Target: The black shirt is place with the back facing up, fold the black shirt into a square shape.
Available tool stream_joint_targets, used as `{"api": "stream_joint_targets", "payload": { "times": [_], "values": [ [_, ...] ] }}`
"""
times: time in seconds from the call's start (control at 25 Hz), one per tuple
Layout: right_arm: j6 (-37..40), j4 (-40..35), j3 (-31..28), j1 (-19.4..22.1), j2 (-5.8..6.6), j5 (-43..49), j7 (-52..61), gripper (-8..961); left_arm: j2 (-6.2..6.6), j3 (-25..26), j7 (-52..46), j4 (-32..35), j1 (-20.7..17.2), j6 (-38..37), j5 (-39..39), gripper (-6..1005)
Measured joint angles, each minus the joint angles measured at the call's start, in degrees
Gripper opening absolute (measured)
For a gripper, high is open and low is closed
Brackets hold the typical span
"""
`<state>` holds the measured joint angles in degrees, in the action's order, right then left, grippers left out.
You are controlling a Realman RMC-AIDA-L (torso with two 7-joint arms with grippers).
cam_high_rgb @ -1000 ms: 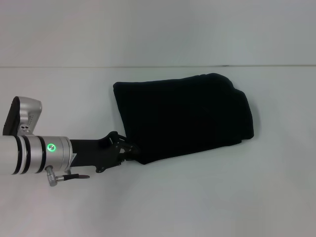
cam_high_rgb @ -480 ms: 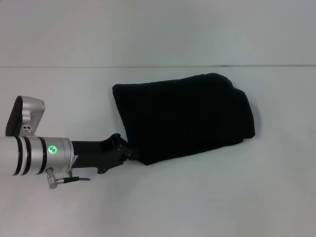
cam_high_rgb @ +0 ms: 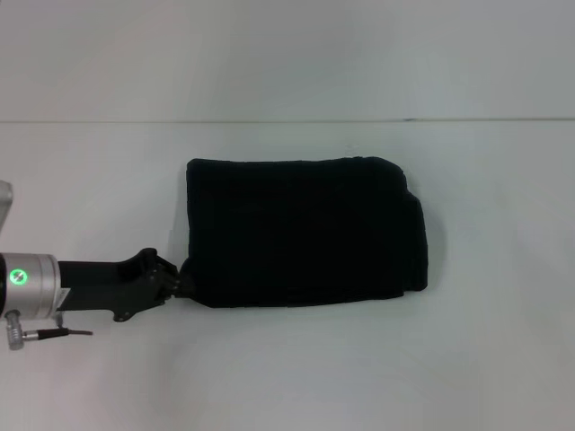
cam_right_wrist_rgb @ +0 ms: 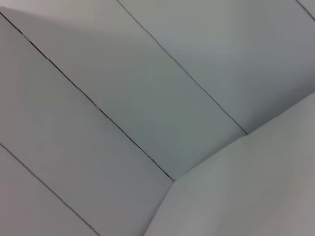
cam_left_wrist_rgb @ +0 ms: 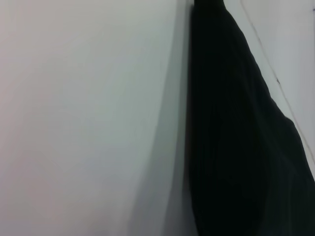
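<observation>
One end effector is in view: the left end effector (cam_high_rgb: 180, 280) reaches in low from the robot's left side of the head view, and its black tip meets the near-left corner of the black shirt (cam_high_rgb: 301, 232). The fingers sit at the fabric edge, black against black, clamped on the cloth. Behind the tip, the black link runs back to a silver wrist section (cam_high_rgb: 31, 284) carrying a green indicator light (cam_high_rgb: 19, 277), with a small cable connector just below it.

The black shirt lies flat on the white counter (cam_high_rgb: 287, 377), near the centre of the head view. It is folded into a compact, roughly rectangular block, wider than it is deep. The near edge and the left edge are straight; the right edge is rounded and slightly bulged where the layers stack. No lettering shows on the upper face. In the left wrist view the shirt (cam_left_wrist_rgb: 231, 128) appears as a dark ribbed mass lying directly on the pale counter (cam_left_wrist_rgb: 83, 118).

Beyond the shirt, the counter continues to a thin straight seam (cam_high_rgb: 287, 120), with a pale surface behind it.

The right end effector is outside every view; the right wrist view shows only pale panels (cam_right_wrist_rgb: 123, 98) with thin dark joint lines.
</observation>
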<state>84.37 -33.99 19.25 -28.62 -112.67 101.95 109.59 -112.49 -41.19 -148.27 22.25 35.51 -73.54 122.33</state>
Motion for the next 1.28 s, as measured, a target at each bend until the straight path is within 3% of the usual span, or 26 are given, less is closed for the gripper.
{"api": "stream_joint_targets", "payload": {
  "times": [0.52, 0.72, 0.88, 1.08, 1.16, 1.28],
  "values": [
    [0.0, 0.7, 0.1, 0.3, 0.24, 0.2, 0.0, 818, 0.45, 2.1, -1.6, 1.2, -0.3, 0.5, 2.5, 41],
    [-0.1, 0.7, 0.5, 0.3, 0.53, 0.4, 0.0, 818, 1.14, 1.9, -1.5, 3.3, 0.4, -4.2, 6.4, 193],
    [-0.7, 0.7, 0.6, 0.3, 0.84, 1.5, 0.4, 818, 1.96, 4.2, 0.0, 12.3, -1.4, -12.0, 7.0, 359],
    [-1.1, 0.2, 0.7, -0.1, 0.84, 5.9, -3.5, 818, 0.28, 11.9, 17.8, 18.9, -3.1, -18.8, -1.0, 517],
    [-1.1, 0.0, 0.7, -0.1, 0.29, 7.0, -8.2, 818, 0.09, 11.0, 30.0, 17.2, -1.6, -17.9, -2.0, 561],
    [-1.0, -0.1, 1.0, -0.3, -0.60, 8.7, -17.6, 818, -0.18, 10.4, 36.9, 16.3, -0.3, -15.1, -1.9, 627]
  ]
}}
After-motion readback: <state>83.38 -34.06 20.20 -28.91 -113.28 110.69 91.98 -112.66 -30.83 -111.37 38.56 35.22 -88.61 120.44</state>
